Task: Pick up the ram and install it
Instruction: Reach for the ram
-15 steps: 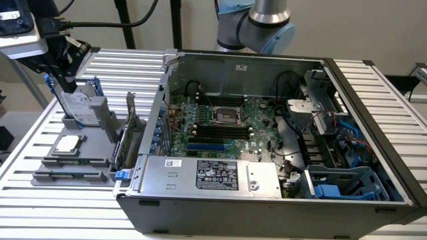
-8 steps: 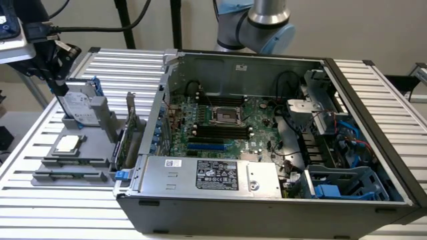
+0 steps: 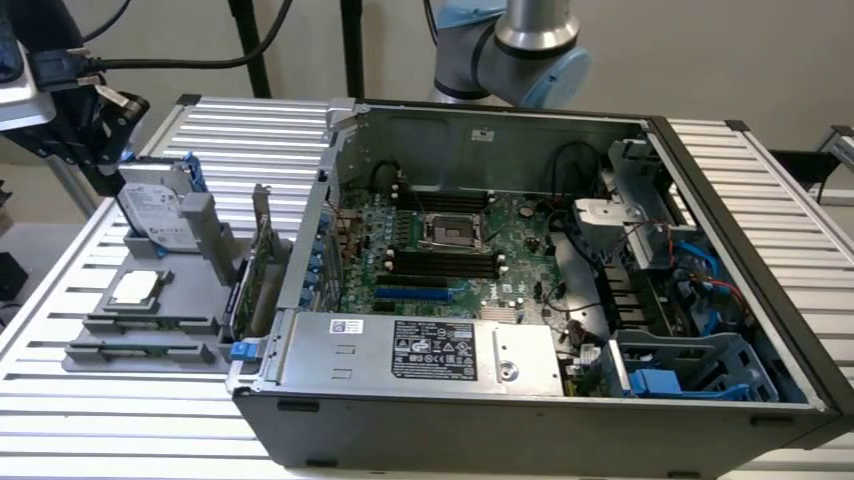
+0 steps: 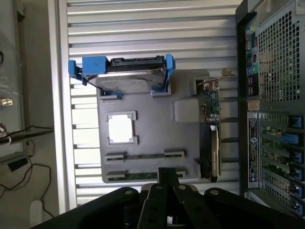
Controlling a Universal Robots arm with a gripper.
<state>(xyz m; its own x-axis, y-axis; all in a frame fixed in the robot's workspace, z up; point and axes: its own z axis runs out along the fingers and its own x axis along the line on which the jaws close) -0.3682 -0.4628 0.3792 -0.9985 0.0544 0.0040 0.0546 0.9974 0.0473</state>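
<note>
Two ram sticks stand on edge in clips along one side of the grey holder tray [image 4: 152, 133]: one ram stick [image 4: 145, 156] [image 3: 154, 323], and a second ram stick [image 4: 138, 175] [image 3: 140, 350] nearer the tray's edge. My gripper [image 4: 167, 174] hangs well above the tray, shut with nothing in it. In the wrist view its tips overlap one end of the second stick. The open computer case [image 3: 534, 400] lies beside the tray, with black memory slots [image 3: 434, 262] on its motherboard.
The tray also carries a silver hard drive with blue rails [image 4: 126, 76], a square processor [image 4: 120, 129] and a green expansion card [image 4: 212, 138] standing next to the case wall. Cables and a stand lie at the exterior view's left. The arm [image 3: 521, 45] rises behind the case.
</note>
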